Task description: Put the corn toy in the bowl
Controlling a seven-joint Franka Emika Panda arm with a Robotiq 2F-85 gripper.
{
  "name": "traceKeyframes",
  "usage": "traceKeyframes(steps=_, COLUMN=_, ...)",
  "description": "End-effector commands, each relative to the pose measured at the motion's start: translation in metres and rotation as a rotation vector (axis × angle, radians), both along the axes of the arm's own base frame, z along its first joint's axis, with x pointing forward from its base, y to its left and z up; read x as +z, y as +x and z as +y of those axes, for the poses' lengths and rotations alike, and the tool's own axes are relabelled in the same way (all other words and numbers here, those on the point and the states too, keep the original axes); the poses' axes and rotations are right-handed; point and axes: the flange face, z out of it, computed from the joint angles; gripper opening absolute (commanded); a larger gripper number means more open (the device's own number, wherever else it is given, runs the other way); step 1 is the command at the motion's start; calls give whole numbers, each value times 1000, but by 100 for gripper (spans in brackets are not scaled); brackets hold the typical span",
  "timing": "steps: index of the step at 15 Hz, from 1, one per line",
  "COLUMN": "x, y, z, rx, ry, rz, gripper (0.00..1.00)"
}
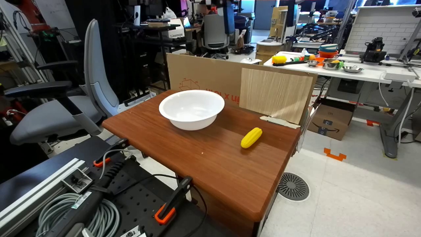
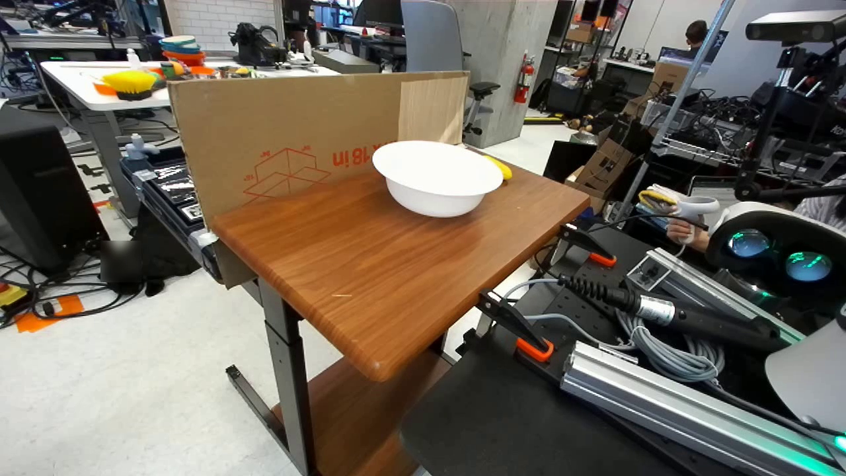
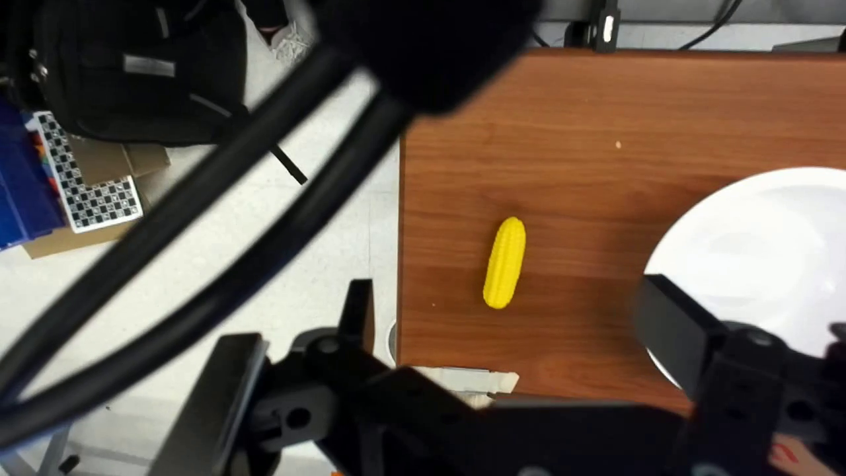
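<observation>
Start at the left of the wrist view: the edge of your bench [image 3: 568,112] runs from twelve to six o'clock, with floor [image 3: 330,258] beyond it at nine. Your end effector [image 3: 503,295] is spread wide and carries nothing; its fingers [image 3: 677,327] flank the corn [image 3: 505,264], which lies on the bench between that edge and the bowl [image 3: 747,251]. The step in hand looks like the grasp: bring the corn's middle midway between them, come straight down, and close across its narrow width. The first exterior view shows your end effector's fingers at its top edge, so you are still high above the bench. The bowl sits at three o'clock from the corn, and the finger on that side overlaps it here, so mind the bowl on the way down.

The corn's long axis runs from between six and seven o'clock to between twelve and one, nearly parallel to the bench's edge, so neither end points at the bowl. A small wrist turn should square your grip.
</observation>
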Motion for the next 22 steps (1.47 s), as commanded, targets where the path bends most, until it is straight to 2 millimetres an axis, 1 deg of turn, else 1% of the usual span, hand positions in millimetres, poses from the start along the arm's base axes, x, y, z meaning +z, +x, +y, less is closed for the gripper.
traceKeyframes(steps=1, x=-27, y=54, z=2, rx=14, ry=43, rz=-21, gripper=100)
traceKeyframes(steps=4, x=-51, y=88, z=3, rx=12, ry=82, rz=-20, gripper=100)
traceKeyframes(steps=6, x=-70, y=105, z=2, rx=14, ry=77, rz=-6, gripper=100)
traceKeyframes(steps=8, x=-90, y=117, z=0, rx=-15, ry=39, rz=-28, gripper=100)
traceKeyframes(steps=9, x=-101, y=120, z=-2, rx=-17, ry=28, rz=-29, gripper=100)
traceKeyframes(steps=12, x=-143, y=127, z=-12, rx=-45, ry=-13, rz=-5, gripper=100)
traceKeyframes(steps=14, x=-171, y=126, z=-18, rx=-70, ry=-44, rz=26, gripper=100)
traceKeyframes(steps=16, x=-192, y=124, z=-22, rx=-80, ry=-62, rz=66, gripper=100)
traceKeyframes(steps=18, x=-208, y=126, z=-20, rx=-71, ry=-73, rz=95, gripper=100)
traceKeyframes(steps=22, x=-231, y=140, z=-2, rx=-24, ry=-87, rz=123, gripper=100)
